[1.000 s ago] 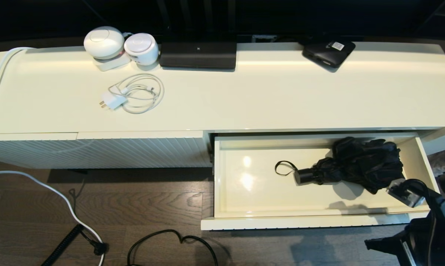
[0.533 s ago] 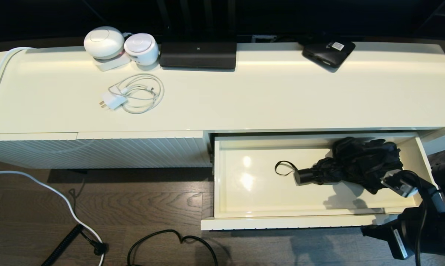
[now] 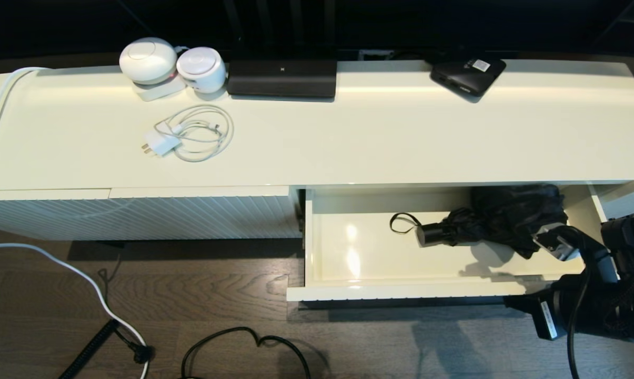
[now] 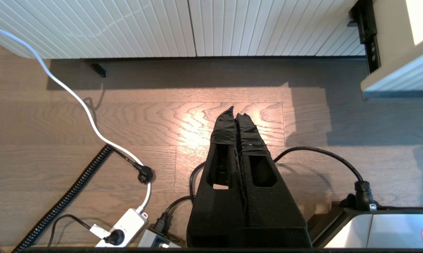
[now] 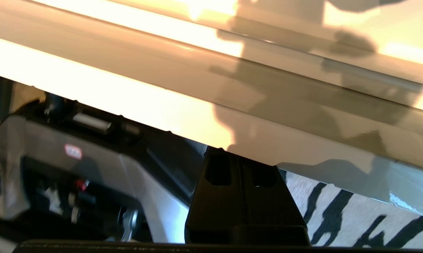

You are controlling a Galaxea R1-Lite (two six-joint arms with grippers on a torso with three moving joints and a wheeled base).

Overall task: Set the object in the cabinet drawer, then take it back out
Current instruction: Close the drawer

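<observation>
The black folding umbrella [image 3: 506,221] lies in the right half of the cream drawer [image 3: 401,289]. Its short handle [image 3: 432,234] and wrist loop [image 3: 401,223] point left, and the far fabric sits under the cabinet top's edge. The drawer is partly open. My right gripper [image 3: 519,301] is shut and pressed against the outside of the drawer front [image 5: 232,88] near its right end, and the front's edge hides its fingertips [image 5: 239,156]. My left gripper [image 4: 236,114] is shut on nothing and hangs over the wooden floor, left of the drawer's corner [image 4: 401,70].
On the cabinet top [image 3: 374,137] are two white round devices [image 3: 148,60], a coiled white charger cable [image 3: 190,134], a long black device [image 3: 282,78] and a flat black box with a white label [image 3: 468,73]. Cables [image 3: 243,342] cross the floor. A ribbed panel [image 3: 138,216] is left of the drawer.
The drawer has slid inward toward the cabinet with the umbrella in it. My right arm has moved forward with the drawer front. The umbrella's far fabric now sits under the top's edge.
</observation>
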